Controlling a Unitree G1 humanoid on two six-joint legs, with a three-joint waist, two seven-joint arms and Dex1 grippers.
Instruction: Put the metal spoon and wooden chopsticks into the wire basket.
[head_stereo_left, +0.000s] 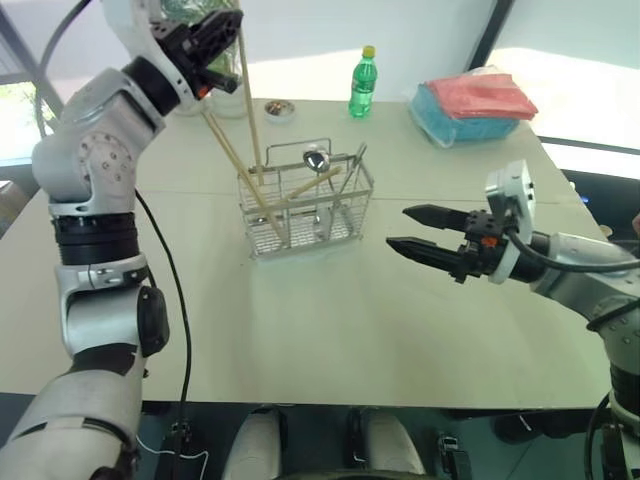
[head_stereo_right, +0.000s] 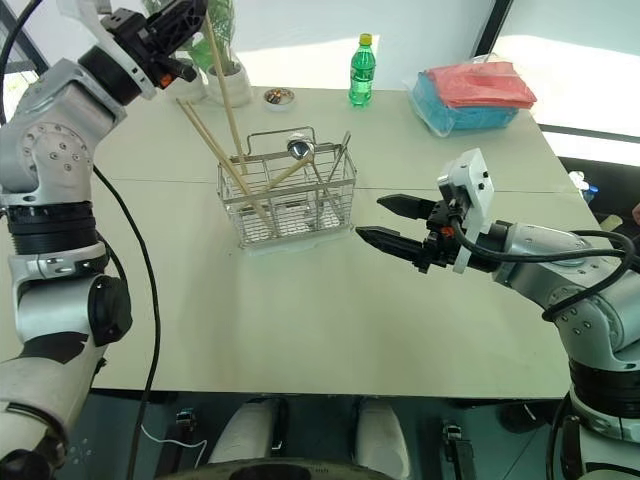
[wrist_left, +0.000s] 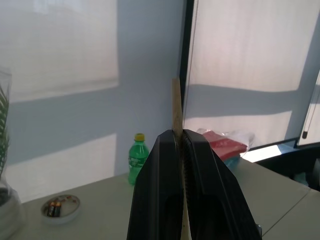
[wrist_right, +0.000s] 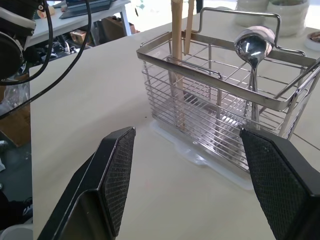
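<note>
Bench (head_stereo_left: 330, 320): a wide, pale cream surface with a faint seam running across it.
Green bottle (head_stereo_left: 363, 83): clear green plastic with a yellow cap, standing upright near the far edge of the bench.
Small dish (head_stereo_left: 279, 108): a shallow round dish to the left of the bottle, with small batteries inside.
Plastic bag (head_stereo_left: 470, 105): a clear bag at the far right corner of the bench, holding folded blue and red cloths.
Vase (head_stereo_right: 228, 80): a pale vessel with green leaves, at the far left, beside the dish.
Window blinds (wrist_left: 245, 45): pale, drawn, behind the bench.
</note>
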